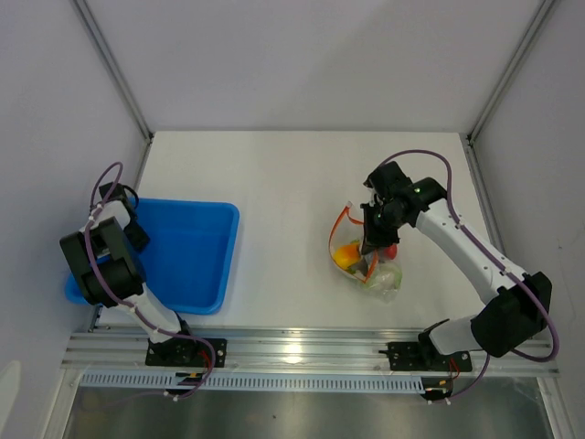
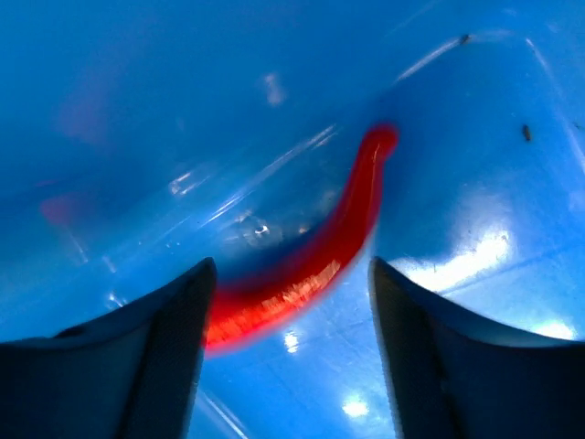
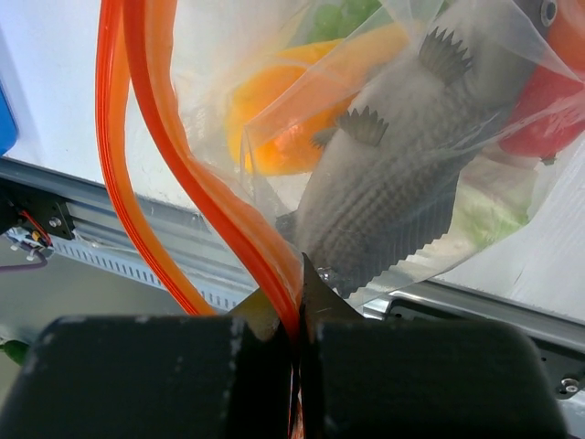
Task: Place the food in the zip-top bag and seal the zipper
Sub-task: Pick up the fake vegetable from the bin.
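Note:
The clear zip-top bag [image 1: 370, 263] lies right of centre with its mouth gaping open. Its orange-red zipper [image 1: 340, 222] loops up on the left; in the right wrist view the zipper [image 3: 219, 210] runs down into my jaws. My right gripper [image 1: 373, 240] is shut on one zipper strip [image 3: 292, 311]. Inside the bag show the grey fish [image 3: 393, 174], an orange-yellow piece [image 3: 274, 119], a red piece [image 3: 553, 114] and green bits [image 3: 338, 14]. My left gripper [image 2: 288, 302] is open, low inside the blue tray, with a red chili [image 2: 320, 256] lying between its fingers.
The blue tray [image 1: 219, 265] sits at the left front, with the left arm [image 1: 105, 251] folded over its left side. The metal rail [image 1: 302, 347] runs along the near table edge. Frame posts stand at the back corners.

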Controlling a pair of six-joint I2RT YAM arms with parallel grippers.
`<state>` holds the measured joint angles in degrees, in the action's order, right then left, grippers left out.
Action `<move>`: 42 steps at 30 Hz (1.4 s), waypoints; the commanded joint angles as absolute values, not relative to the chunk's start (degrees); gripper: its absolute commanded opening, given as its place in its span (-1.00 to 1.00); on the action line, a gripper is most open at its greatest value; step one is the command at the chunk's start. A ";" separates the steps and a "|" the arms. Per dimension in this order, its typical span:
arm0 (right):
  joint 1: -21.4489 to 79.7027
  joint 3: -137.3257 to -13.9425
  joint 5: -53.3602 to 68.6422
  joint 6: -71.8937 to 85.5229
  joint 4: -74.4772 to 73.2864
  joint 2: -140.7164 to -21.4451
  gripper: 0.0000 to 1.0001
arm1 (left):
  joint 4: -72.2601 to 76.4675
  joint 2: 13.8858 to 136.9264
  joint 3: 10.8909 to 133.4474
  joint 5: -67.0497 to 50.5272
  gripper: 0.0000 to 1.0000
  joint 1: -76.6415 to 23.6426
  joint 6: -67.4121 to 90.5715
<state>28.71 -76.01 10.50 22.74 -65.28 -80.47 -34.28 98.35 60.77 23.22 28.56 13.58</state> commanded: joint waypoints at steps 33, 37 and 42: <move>25.05 -76.29 11.16 21.97 -63.54 -77.96 -1.00 | -48.32 73.40 57.48 10.12 -0.99 24.81 25.83; 24.96 -76.90 12.65 21.80 -63.45 -79.27 -1.00 | -50.97 67.34 55.03 6.95 -0.99 16.28 29.79; 24.96 -78.84 12.83 21.18 -63.72 -80.16 -1.00 | -53.60 59.25 54.84 4.22 -0.99 4.08 37.25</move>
